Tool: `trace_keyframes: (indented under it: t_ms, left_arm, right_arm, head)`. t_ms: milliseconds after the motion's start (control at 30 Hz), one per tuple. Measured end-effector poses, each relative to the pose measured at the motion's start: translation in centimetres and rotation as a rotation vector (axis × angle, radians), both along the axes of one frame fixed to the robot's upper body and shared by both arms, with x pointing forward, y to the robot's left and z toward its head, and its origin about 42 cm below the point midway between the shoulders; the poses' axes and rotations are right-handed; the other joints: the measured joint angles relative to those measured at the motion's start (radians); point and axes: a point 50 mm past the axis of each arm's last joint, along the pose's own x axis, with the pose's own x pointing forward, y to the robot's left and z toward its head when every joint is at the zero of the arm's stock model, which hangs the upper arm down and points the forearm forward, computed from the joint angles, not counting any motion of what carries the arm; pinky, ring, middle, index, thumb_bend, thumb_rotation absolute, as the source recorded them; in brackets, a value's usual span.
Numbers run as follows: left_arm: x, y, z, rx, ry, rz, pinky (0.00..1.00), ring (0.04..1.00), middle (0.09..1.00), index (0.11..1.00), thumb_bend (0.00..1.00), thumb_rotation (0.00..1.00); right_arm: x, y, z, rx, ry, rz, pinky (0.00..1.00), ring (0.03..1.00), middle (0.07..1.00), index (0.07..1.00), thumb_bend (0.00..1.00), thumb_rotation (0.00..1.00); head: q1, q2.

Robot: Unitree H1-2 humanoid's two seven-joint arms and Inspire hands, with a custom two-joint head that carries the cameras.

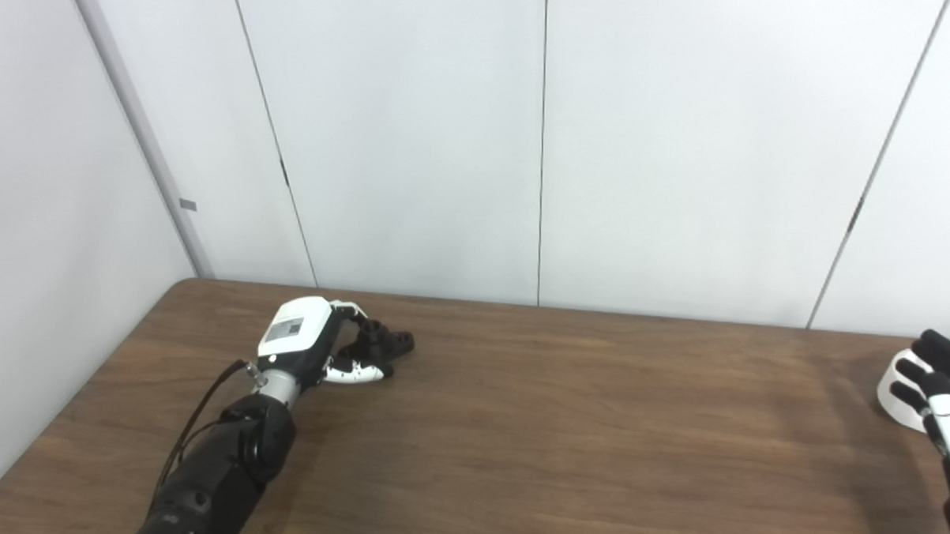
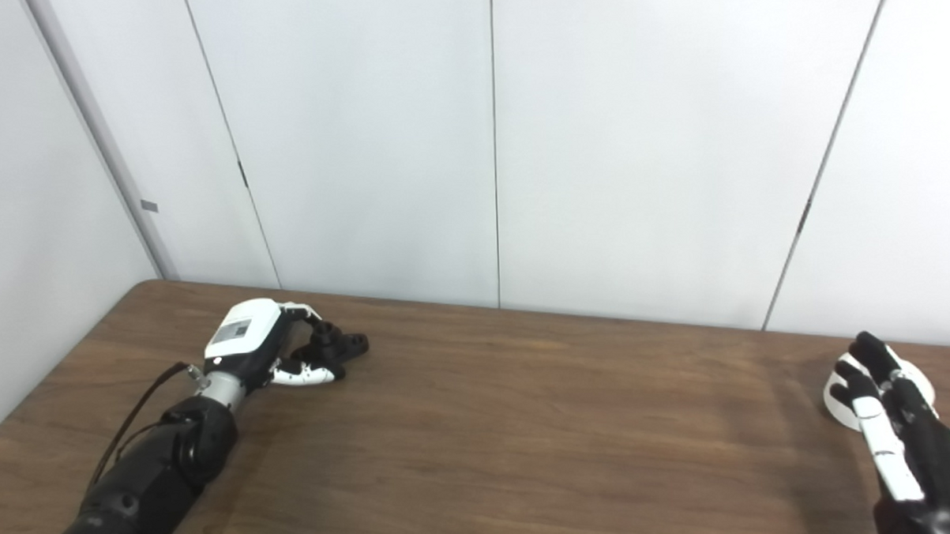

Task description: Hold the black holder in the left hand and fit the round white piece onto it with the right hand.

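You're looking at a bare test room, lab or office type. Plain white wall panels with thin dark seams run behind a brown wood-grain table. A grey vertical post sits in the left corner. Robot arms at the table point to a lab setup.

label on left hand, print unreadable
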Motion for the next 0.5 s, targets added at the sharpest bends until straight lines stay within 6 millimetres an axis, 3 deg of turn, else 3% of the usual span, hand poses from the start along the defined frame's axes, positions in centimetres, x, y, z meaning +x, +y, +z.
trace_keyframes:
  t_ms: [500]
  left_arm:
    - [-0.04,-0.29,0.17,0.017,-0.033,-0.029,0.77,0.776,0.714,0.574,0.9,0.22]
  right_arm:
    - [0.06,0.0,0.18,0.004,-0.007,-0.002,0.87,0.876,0.906,0.872,0.39,0.64]
  head:
    - [0.005,0.008]
